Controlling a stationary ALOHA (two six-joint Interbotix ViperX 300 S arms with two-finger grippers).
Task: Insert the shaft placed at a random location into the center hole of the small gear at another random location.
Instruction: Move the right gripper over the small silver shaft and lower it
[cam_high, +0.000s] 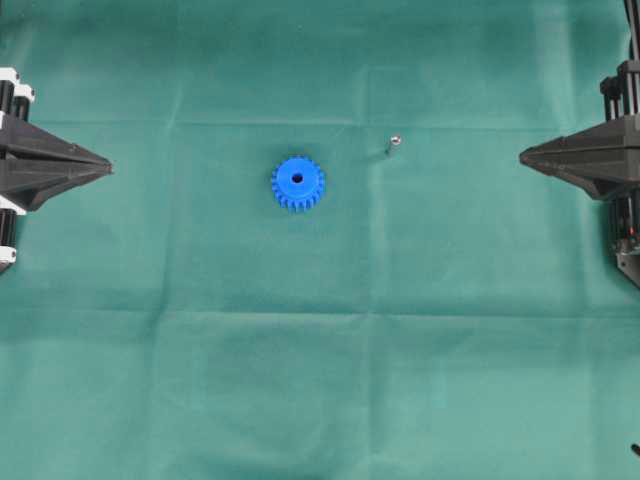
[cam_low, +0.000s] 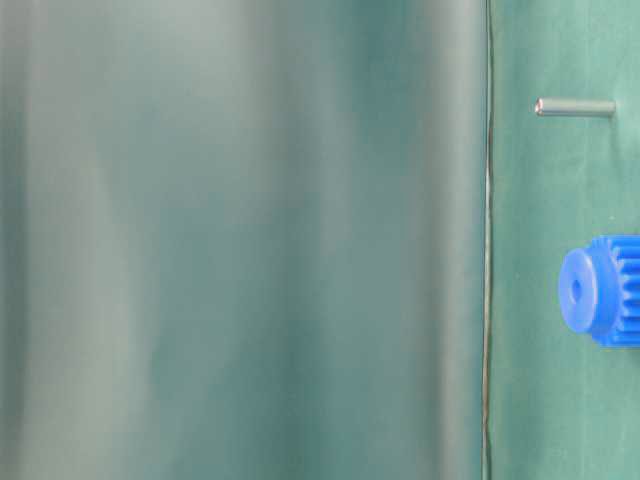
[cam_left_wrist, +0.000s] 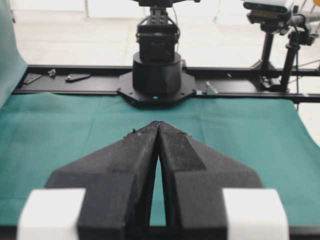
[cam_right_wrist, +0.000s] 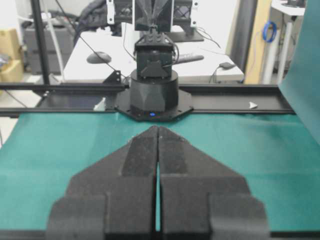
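- Overhead exterior: small gear (cam_high: 297, 183) mid-worktop, shaft (cam_high: 391, 146) up-right of it, apart.
- Left tool (cam_high: 106, 167) and right tool (cam_high: 524, 155) at opposite edges, both pressed together, empty, well apart from both parts.

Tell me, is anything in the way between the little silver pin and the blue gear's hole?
Nothing visible is. The shaft stands upright on the green cloth, apart from the small gear. Only bare cloth lies between them, and the center hole is uncovered.

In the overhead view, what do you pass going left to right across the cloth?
Left gripper, shut → small gear with its center hole → shaft → right gripper, shut. The gear and shaft rest apart on the green cloth.
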